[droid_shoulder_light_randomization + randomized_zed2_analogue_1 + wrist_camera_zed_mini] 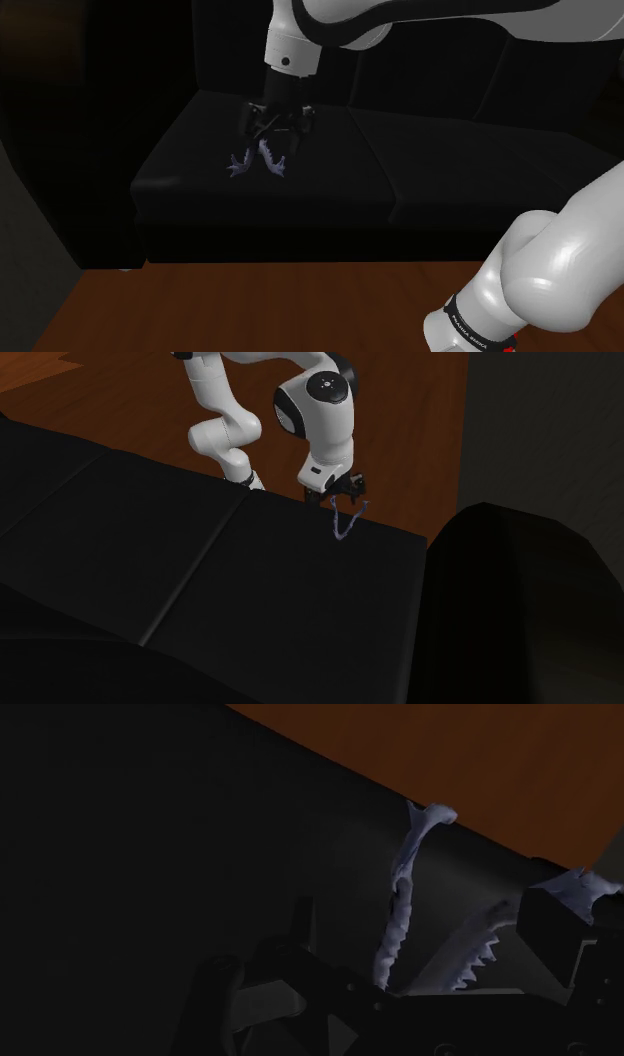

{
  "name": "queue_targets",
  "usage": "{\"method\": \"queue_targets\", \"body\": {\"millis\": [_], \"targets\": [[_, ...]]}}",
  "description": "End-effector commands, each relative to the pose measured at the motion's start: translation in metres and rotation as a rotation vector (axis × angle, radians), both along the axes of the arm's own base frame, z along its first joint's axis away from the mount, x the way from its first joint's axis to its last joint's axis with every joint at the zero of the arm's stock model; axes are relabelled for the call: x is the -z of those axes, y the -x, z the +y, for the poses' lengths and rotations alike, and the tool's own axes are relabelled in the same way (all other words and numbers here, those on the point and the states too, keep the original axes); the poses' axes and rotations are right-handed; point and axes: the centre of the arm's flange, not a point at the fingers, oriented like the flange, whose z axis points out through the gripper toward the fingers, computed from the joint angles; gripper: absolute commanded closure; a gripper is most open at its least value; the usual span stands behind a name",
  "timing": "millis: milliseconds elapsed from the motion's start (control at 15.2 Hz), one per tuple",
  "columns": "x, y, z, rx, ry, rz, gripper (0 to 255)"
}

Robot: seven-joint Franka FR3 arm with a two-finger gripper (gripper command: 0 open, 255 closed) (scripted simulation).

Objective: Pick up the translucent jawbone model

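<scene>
The jawbone model is a pale bluish, see-through V with rows of teeth, lying on the black sofa seat near its front edge. In the second exterior view the jawbone model sits just below my gripper. My gripper hangs straight down over it, open. In the wrist view the jawbone model lies between the two black fingers, its toothed branches reaching away from the hand. I see no clasp on it.
The sofa has a second seat cushion across a seam, a dark backrest behind and a bulky armrest close by the jawbone. Brown wooden floor lies in front of the sofa.
</scene>
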Motion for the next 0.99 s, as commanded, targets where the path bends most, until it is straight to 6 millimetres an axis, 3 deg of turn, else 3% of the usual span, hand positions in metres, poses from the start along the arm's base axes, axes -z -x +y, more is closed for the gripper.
{"method": "queue_targets", "body": {"millis": [0,198,264,924], "targets": [[0.0101,-0.0006,-0.0001,0.000,0.000,0.000,0],[0.0184,-0.0005,-0.0001,0.000,0.000,0.000,0],[0.0183,-0.0004,0.0004,0.000,0.000,0.000,255],[0.0132,-0.0005,-0.0001,0.000,0.000,-0.001,255]]}}
